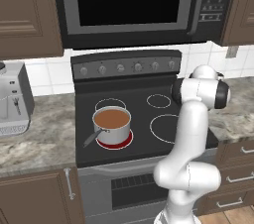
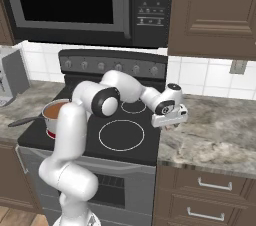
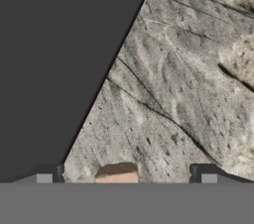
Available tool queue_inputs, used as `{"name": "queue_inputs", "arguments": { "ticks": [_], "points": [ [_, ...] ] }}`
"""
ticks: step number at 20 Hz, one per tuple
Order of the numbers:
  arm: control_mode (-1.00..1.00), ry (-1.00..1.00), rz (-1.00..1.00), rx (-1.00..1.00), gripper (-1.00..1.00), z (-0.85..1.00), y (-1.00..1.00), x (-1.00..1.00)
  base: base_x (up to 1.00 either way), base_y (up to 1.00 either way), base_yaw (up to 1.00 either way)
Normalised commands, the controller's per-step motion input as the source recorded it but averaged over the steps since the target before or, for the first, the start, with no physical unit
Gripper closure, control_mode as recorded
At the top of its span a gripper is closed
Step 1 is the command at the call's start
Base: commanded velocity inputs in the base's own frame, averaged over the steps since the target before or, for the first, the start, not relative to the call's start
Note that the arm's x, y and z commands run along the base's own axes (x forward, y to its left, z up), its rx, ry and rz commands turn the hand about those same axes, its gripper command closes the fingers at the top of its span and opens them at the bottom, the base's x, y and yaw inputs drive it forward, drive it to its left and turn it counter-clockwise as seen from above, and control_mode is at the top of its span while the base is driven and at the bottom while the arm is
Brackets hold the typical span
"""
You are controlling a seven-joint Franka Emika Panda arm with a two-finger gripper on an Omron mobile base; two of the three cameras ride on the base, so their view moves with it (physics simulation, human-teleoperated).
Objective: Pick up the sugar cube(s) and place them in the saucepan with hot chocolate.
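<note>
In the hand view the gripper [image 3: 126, 178] hangs just over the grey stone counter [image 3: 188, 94], beside the black edge of the stove [image 3: 54, 59]. Its two dark fingertips [image 3: 47, 174] stand wide apart, jaws open, and between them lies a small tan sugar cube [image 3: 117, 172], touched by neither tip. In the right base view the gripper [image 2: 170, 122] sits low at the seam where stove top [image 2: 90, 145] meets counter [image 2: 215, 135], the white arm [image 2: 125, 87] reaching across the burners. Further left, on the front left burner, glowing red beneath it, stands the saucepan [image 1: 112, 128], with hot chocolate [image 1: 111, 117] inside and its grey handle [image 1: 92, 138] pointing toward the front. A coffee machine [image 1: 12, 99] stands on the left counter; a microwave [image 1: 134, 0] hangs above.
</note>
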Motion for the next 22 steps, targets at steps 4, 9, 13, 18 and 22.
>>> {"name": "queue_inputs", "arguments": {
  "ticks": [4, 9, 13, 18, 22],
  "points": [
    [-1.0, 0.0, 0.0, 0.0, -1.0, 0.0, -0.04, 0.08, 0.0, 0.0, 0.0],
    [-1.0, 0.0, 0.0, 0.0, -1.0, -0.08, -0.01, 0.0, 0.0, 0.0, 0.0],
    [-1.0, 0.0, 0.0, 0.01, -1.0, -0.05, 0.0, 0.0, 0.0, 0.0, 0.0],
    [-1.0, 0.0, 0.0, 0.01, -1.0, -0.07, 0.0, 0.0, 0.0, 0.0, 0.0],
    [-1.0, 0.0, 0.0, 0.0, 1.0, -0.02, 0.0, 0.0, 0.0, 0.0, 0.0]
  ]
}}
